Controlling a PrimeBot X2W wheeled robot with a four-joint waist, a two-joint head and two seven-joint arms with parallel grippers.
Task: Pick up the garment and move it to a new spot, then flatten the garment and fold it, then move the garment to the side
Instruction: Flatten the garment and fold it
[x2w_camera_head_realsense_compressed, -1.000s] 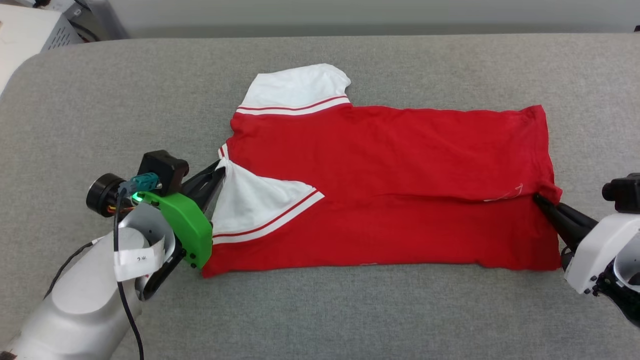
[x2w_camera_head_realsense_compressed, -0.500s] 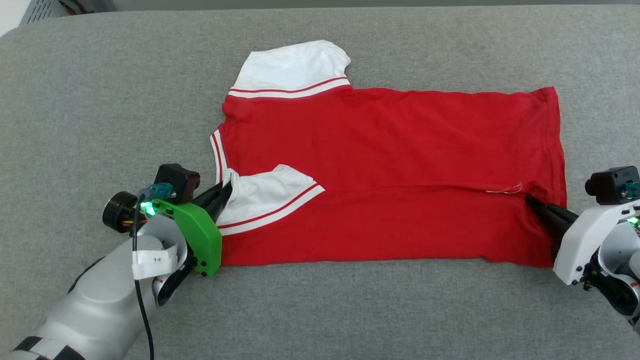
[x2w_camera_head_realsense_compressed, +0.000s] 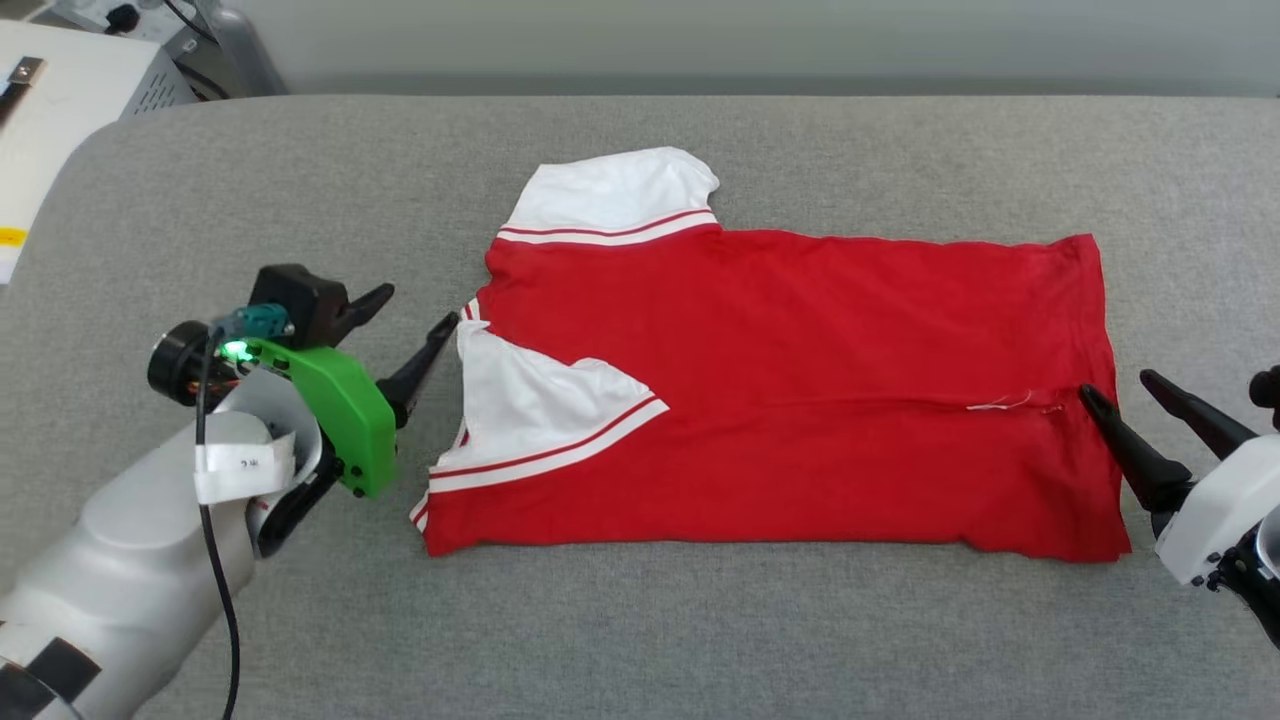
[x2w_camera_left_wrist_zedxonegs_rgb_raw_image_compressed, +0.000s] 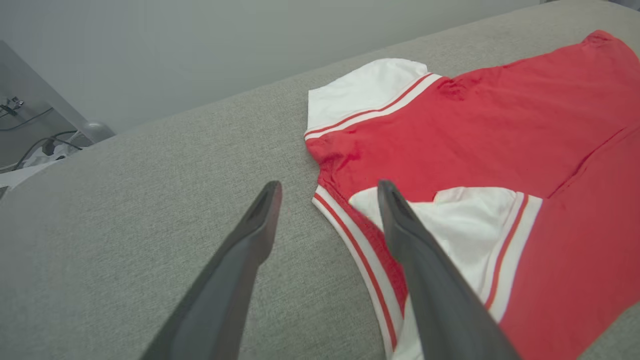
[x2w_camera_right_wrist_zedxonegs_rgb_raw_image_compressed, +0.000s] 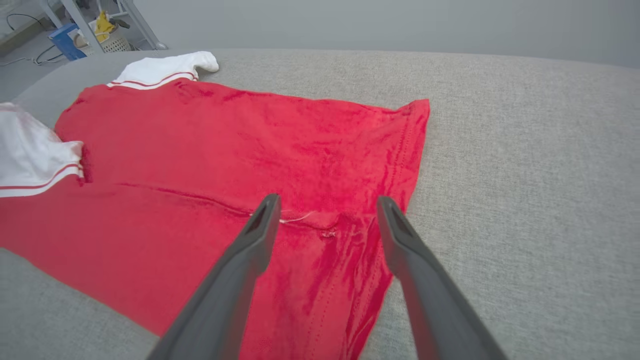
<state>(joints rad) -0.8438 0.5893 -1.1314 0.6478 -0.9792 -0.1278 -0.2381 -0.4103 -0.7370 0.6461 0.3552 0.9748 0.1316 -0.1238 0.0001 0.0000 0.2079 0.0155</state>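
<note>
Left tool (x2w_camera_head_realsense_compressed: 422, 304) wearing long dark tapered fingers (x2w_camera_head_realsense_compressed: 420, 358), green bracket (x2w_camera_head_realsense_compressed: 340, 410) carrying black screws (x2w_camera_head_realsense_compressed: 357, 490), green LED (x2w_camera_head_realsense_compressed: 236, 350) glowing beside teal connector (x2w_camera_head_realsense_compressed: 262, 322), black cable (x2w_camera_head_realsense_compressed: 215, 560) running down silver forearm (x2w_camera_head_realsense_compressed: 140, 570), white tape label (x2w_camera_head_realsense_compressed: 245, 465) wrapping the wrist, right tool (x2w_camera_head_realsense_compressed: 1115, 383) sitting in white housing (x2w_camera_head_realsense_compressed: 1215, 510) with black screws.

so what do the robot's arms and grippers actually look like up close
The left gripper has two long, dark, tapered fingers on a bright green bracket, with a black camera block and a teal connector. Its pale grey forearm carries a black cable and a white paper tag. The right gripper has matching fingers on a white shell.
</note>
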